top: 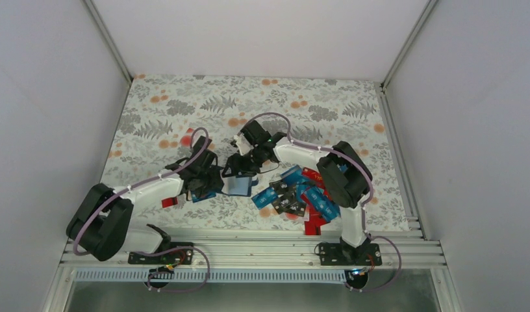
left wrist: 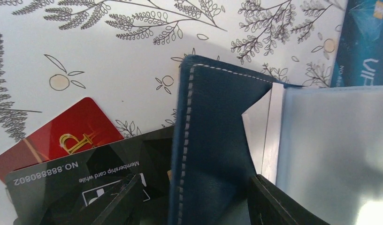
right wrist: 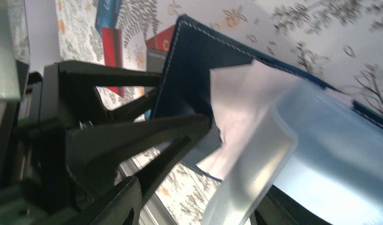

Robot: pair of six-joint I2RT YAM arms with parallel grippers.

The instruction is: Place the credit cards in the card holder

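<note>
Card holder (top: 240,186) lies open on the table (top: 184,104), with both claws at it.
Left gripper (left wrist: 194,183) straddles its navy cover and right gripper (top: 239,166) straddles its clear sleeve (right wrist: 321,154); whether either pinches cannot be told. The credit cards (top: 295,195) are heaped to the holder's right.

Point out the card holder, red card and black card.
card holder (left wrist: 213,140), left wrist view, on its navy stitched cover.
red card (left wrist: 78,142), left wrist view, on its gold emblem.
black card (left wrist: 44,174), left wrist view, on its printed number.
</note>
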